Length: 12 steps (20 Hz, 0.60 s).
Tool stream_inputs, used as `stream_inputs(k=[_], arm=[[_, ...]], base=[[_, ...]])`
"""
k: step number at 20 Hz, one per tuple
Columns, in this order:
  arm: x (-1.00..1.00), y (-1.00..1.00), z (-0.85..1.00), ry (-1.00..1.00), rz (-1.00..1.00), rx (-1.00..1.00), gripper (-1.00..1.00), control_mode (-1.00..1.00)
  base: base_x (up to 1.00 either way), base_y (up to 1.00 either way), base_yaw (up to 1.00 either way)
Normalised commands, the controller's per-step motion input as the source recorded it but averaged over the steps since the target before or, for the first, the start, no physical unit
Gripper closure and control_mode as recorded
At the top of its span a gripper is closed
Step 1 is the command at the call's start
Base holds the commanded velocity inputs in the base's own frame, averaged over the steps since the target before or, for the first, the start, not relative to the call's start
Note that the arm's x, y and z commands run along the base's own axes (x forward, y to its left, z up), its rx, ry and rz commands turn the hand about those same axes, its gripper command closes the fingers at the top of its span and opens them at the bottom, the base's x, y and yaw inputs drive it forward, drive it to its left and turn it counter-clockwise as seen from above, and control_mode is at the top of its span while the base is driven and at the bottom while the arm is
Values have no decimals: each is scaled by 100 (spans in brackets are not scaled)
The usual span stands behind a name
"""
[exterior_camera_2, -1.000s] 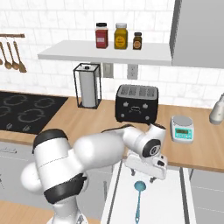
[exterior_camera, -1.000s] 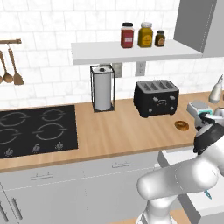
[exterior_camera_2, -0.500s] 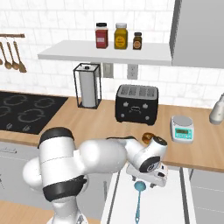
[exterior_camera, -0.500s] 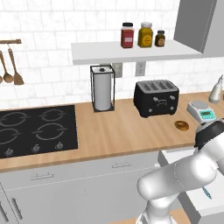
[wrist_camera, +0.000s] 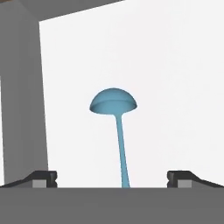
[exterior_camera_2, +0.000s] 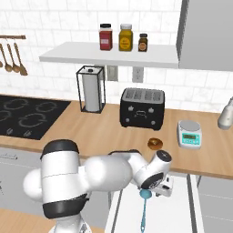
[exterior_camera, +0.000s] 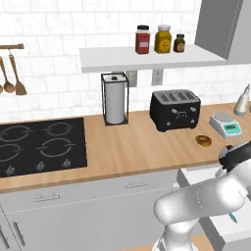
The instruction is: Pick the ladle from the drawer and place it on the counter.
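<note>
The jaws stood wide apart, holding nothing: in the hand view the two fingertips (wrist_camera: 43, 178) sat far to either side, and the ladle (wrist_camera: 117, 127) lay between them on the pale floor of the drawer (wrist_camera: 183, 87), its handle running down the middle of the gap and its round bowl farther off. No fingertip touched it. A grey wall of the drawer rose along the left of that view.

From the right base view the gripper (exterior_camera_2: 164, 189) hung low over the open drawer (exterior_camera_2: 193, 214), just beside the ladle's bowl, with the ladle (exterior_camera_2: 144, 207) stretching away from it toward the near edge of the view. In the left base view a bit of the ladle (exterior_camera: 232, 217) showed past the arm, inside the drawer (exterior_camera: 230, 230).

Behind the drawer ran the counter (exterior_camera_2: 104, 132). On it, nearest the drawer, lay a brown ring-shaped thing (exterior_camera_2: 155, 144), then a small scale (exterior_camera_2: 189, 134), a black toaster (exterior_camera_2: 142, 108) and a paper-towel holder (exterior_camera_2: 91, 89). The cooktop (exterior_camera_2: 27, 116) lay well apart, at the left.
</note>
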Motion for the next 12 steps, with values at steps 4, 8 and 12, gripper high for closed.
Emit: stream_inputs(k=[4,8,12], arm=[[36,4,-7,0,-7,-1,-100,-100],[20,2,-42,0,-3,-1,-100,-100],[15,0,-42,0,-2,-1,-100,-100]], base=[[0,0,0],[0,0,0],[0,0,0]])
